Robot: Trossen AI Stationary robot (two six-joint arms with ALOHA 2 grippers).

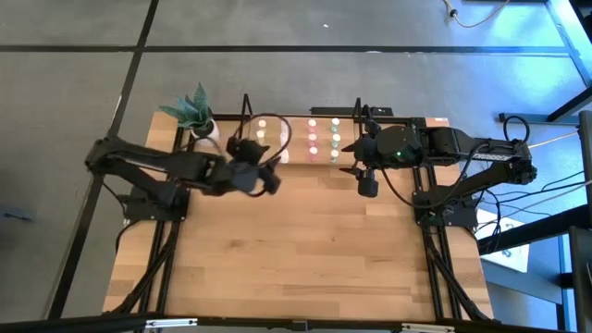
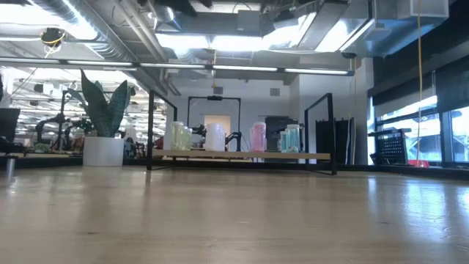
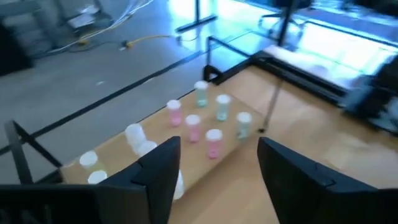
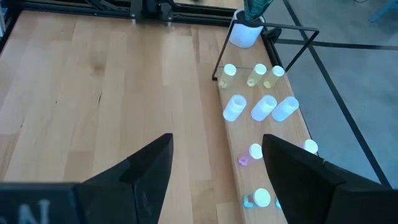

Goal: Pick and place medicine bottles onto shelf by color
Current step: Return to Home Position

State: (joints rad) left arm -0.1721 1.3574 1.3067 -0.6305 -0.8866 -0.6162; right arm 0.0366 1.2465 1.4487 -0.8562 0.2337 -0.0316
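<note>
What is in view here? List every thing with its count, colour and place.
table: one, light wood, under both arms
shelf: one, light board with black end frames, at the table's far edge
yellowish bottles: three, on the shelf, at the end nearest the plant
white bottles: three, on the shelf, next to the yellowish ones
pink bottles: three, on the shelf, between the white and the greenish
greenish bottles: three, on the shelf, at the end away from the plant
plant: one, green leaves in a white pot, at the table's far left corner beside the shelf
left gripper: open, empty, above the table by the shelf
right gripper: open, empty, above the table by the shelf
</note>
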